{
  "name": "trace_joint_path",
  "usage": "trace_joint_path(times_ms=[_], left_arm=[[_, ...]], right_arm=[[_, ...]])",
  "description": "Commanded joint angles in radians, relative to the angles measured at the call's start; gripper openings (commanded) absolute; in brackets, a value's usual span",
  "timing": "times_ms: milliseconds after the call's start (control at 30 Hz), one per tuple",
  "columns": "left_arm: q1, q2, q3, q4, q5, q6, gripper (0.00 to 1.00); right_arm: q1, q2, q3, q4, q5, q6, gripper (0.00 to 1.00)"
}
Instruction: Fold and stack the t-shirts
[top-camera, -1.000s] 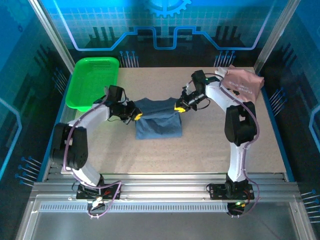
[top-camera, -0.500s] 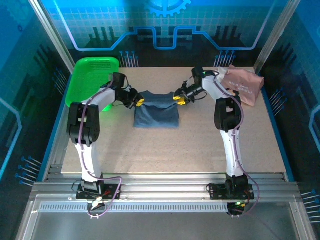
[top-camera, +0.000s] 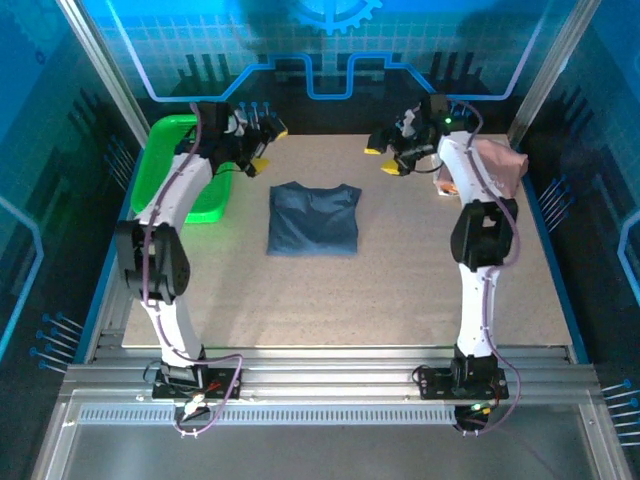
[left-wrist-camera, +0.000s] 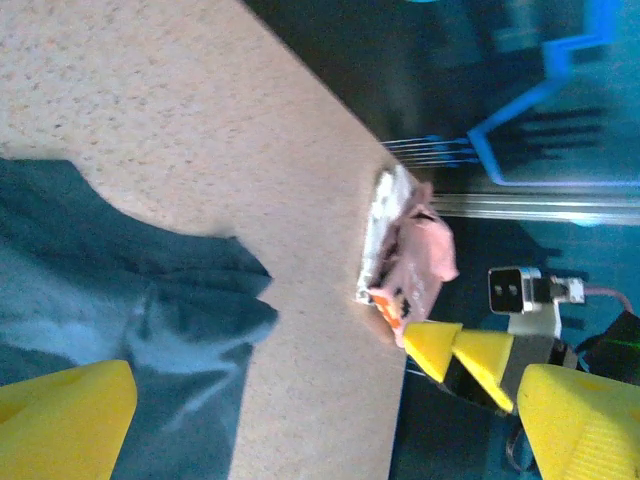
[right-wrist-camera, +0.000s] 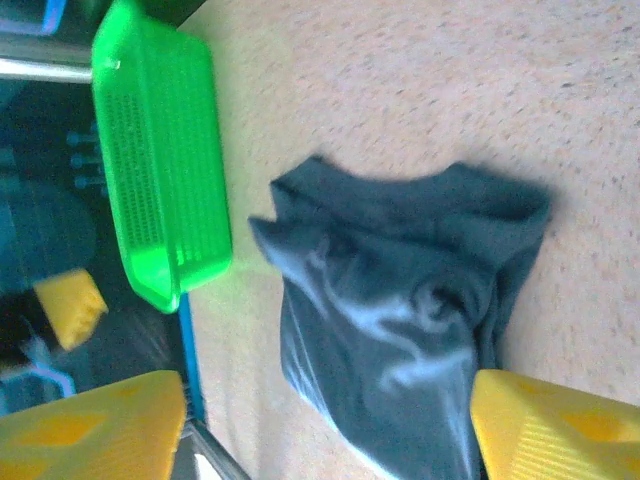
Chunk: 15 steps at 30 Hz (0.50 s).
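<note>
The slate-blue t-shirt lies folded in a flat rectangle at mid-table, free of both grippers; it also shows in the left wrist view and the right wrist view. The pink t-shirt lies bunched at the back right corner, partly behind the right arm, its print visible. My left gripper hangs open above the table's back left, its jaws wide with nothing between them. My right gripper hangs open at the back, right of the blue shirt, also empty.
The bright green mesh basket stands at the back left corner, under the left arm, and appears in the right wrist view. The table's far edge runs close behind both grippers. Bare tabletop stretches in front of the blue shirt.
Both grippers have opened, let go of the blue shirt's far edge, and risen back and outward. The blue shirt now lies folded flat.
</note>
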Motion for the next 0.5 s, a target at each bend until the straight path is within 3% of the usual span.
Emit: trace_joint_path(times_ms=[0,100,200,333,467], left_arm=[[-0.012,-0.151,-0.115,-0.038,-0.026,0.08,0.99],[-0.04,-0.25,-0.256,-0.028,-0.039,0.144,0.99],[-0.082,-0.348,-0.399,-0.005,-0.052,0.206,0.99],[-0.141,-0.485,-0.559,-0.001,-0.125,0.272,0.99],[-0.153,-0.602,-0.721,0.04,-0.151,0.236,0.99]], right_arm=[[0.068,-0.17,-0.182,-0.075,0.136,-0.211,0.82],[0.116,-0.24,-0.345,-0.008,0.217,-0.25,0.85],[0.154,-0.219,-0.399,0.035,0.262,-0.263,0.86],[0.187,-0.123,-0.359,0.046,0.343,-0.276,0.88],[0.21,0.004,-0.262,0.038,0.375,-0.285,0.88]])
